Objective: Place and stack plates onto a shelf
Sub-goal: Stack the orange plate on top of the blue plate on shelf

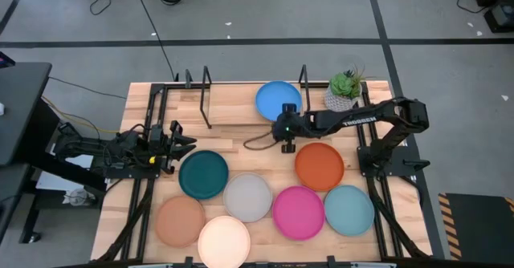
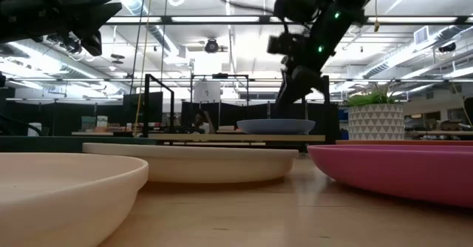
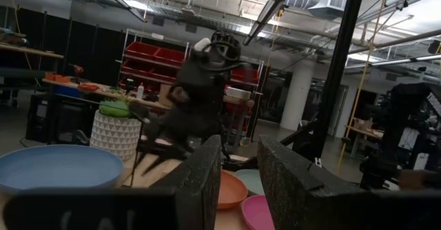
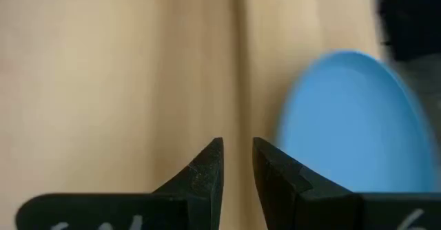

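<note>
The blue plate (image 1: pixel 279 99) lies flat on the right half of the shelf (image 1: pixel 233 111), a light plank between black end frames. My right gripper (image 1: pixel 285 140) hovers just on the near side of it, pointing down, fingers narrowly open and empty (image 4: pixel 238 154); the blue plate (image 4: pixel 344 120) shows beside them. The other plates rest flat on the table: orange (image 1: pixel 319 165), dark teal (image 1: pixel 202 174), grey (image 1: pixel 247 196), pink (image 1: pixel 298 212), light teal (image 1: pixel 348 210), tan (image 1: pixel 180 221), cream white (image 1: pixel 224 241). My left gripper (image 1: pixel 186 144) waits at the table's left, open and empty (image 3: pixel 240 161).
A potted plant (image 1: pixel 345 91) in a white patterned pot stands at the shelf's right end, close to the right arm. The shelf's left half is bare wood. A thin cable (image 1: pixel 257 142) loops out from my right gripper's wrist. Black upright frames (image 1: pixel 207 95) flank the plank.
</note>
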Robot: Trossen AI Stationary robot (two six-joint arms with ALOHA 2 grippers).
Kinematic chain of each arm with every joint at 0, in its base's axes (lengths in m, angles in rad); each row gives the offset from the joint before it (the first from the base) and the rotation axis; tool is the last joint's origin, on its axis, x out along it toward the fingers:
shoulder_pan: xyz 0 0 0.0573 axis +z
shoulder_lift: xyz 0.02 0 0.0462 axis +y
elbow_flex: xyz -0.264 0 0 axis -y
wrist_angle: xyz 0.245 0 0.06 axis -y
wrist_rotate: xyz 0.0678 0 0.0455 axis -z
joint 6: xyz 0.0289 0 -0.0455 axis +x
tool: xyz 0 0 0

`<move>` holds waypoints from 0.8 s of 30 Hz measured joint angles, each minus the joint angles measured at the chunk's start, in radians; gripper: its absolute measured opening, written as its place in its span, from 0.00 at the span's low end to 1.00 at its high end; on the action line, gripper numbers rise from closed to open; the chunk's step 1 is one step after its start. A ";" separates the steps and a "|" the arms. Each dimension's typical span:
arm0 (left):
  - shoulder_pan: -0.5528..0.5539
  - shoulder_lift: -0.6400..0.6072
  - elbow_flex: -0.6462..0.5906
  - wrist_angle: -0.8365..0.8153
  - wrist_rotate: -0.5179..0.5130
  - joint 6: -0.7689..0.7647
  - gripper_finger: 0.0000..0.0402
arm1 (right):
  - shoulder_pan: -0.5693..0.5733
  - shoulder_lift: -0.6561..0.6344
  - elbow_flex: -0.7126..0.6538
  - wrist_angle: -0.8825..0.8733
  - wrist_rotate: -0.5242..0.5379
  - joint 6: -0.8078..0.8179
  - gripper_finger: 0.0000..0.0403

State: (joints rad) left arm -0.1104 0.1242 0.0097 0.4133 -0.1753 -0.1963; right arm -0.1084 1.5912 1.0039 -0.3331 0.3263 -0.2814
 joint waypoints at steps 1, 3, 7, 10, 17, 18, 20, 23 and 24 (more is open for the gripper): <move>0.000 0.000 0.000 0.000 0.000 0.000 0.26 | 0.020 0.000 0.002 -0.008 -0.031 0.044 0.21; 0.000 0.000 0.000 0.000 0.000 0.000 0.26 | 0.052 0.004 0.003 -0.037 -0.127 0.172 0.21; 0.000 0.000 0.000 0.000 0.000 0.000 0.26 | 0.094 0.010 0.003 -0.205 -0.270 0.448 0.21; 0.000 0.000 0.000 0.001 0.000 0.000 0.26 | 0.134 0.008 0.003 -0.306 -0.289 0.598 0.21; 0.000 0.000 0.000 0.001 0.000 0.000 0.26 | 0.220 0.057 0.003 -0.388 -0.323 0.796 0.24; 0.000 0.000 0.000 0.001 0.000 0.000 0.26 | 0.228 0.059 0.003 -0.390 -0.327 0.815 0.24; 0.000 0.000 0.000 0.000 0.000 0.000 0.26 | 0.241 0.060 0.003 -0.380 -0.327 0.844 0.26; 0.000 0.000 0.000 0.000 0.000 0.000 0.26 | 0.248 0.060 0.005 -0.394 -0.315 0.881 0.29; 0.000 0.000 0.000 0.000 0.000 0.000 0.26 | 0.247 0.060 0.005 -0.399 -0.314 0.888 0.29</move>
State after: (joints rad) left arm -0.1104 0.1242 0.0097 0.4137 -0.1753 -0.1959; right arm 0.1391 1.6508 1.0092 -0.7322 0.0120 0.6066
